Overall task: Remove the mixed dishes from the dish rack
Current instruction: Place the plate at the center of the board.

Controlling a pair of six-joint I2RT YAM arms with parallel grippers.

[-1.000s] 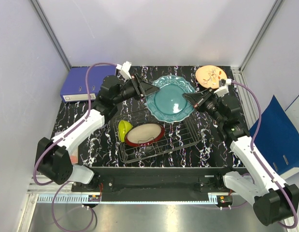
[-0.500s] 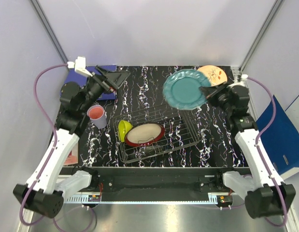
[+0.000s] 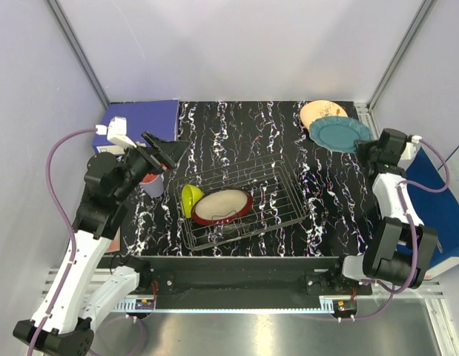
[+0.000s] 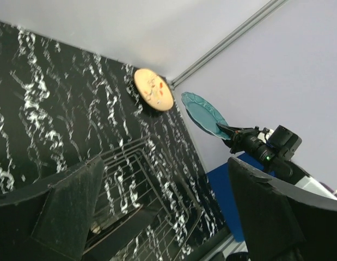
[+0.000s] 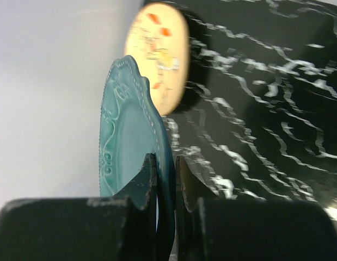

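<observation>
Between the fingers of the right gripper [image 5: 164, 169], pinched by its rim alone, hung the large teal scalloped plate [image 5: 127, 147], tilted just beside a round peach patterned plate [image 5: 163, 54] over the black marbled tabletop [image 5: 255, 98]; whether its lower edge touched down could not be told. A rim grip on so wide a dish could let it pivot or slip, and a release from there risked dropping it onto its neighbour's edge, chipping both. Well apart to that gripper's left, the left gripper [image 3: 170, 152] stood spread and empty high above the lavender cup [image 3: 151, 185], which a careless swing down toward the low wire-grid dish rack [image 3: 281, 194] could topple. A cream bowl with a dark red outside [image 3: 222, 206] and a small yellow-green bowl [image 3: 189, 197] waited in the rack.
</observation>
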